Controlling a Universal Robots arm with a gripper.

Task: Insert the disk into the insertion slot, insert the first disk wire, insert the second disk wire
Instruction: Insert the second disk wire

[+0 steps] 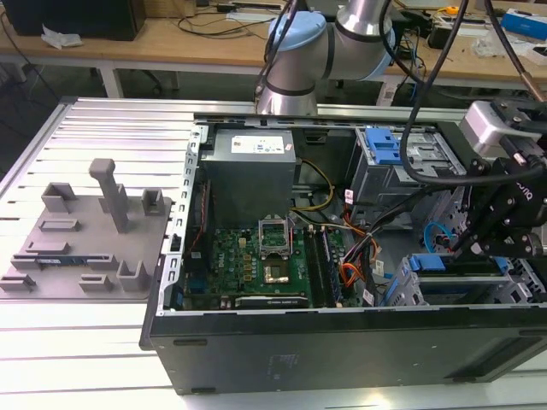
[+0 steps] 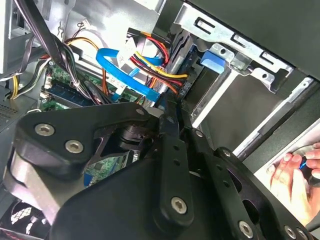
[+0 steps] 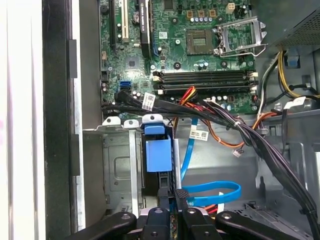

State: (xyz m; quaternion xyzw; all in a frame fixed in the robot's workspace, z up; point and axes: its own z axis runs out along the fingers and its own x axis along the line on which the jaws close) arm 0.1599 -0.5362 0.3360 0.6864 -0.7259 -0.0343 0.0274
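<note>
Ribbed metal surface (image 1: 102, 128) carries open computer case (image 1: 342, 342). Your hand (image 3: 172, 207) sits nearly closed, fingers gripping disk (image 3: 157, 155), whose bright blue plastic carrier stands edge-on in perforated grey sheet-metal insertion slot (image 3: 117, 170). Flat blue wire (image 3: 210, 192) loops nearby.

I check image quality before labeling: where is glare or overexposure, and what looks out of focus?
Exterior view: glare washes out the ribbed table near the camera. First wrist view: a blown-out white strip along one edge. Second wrist view: the close gripper looks soft, and a hand is overexposed.
</note>
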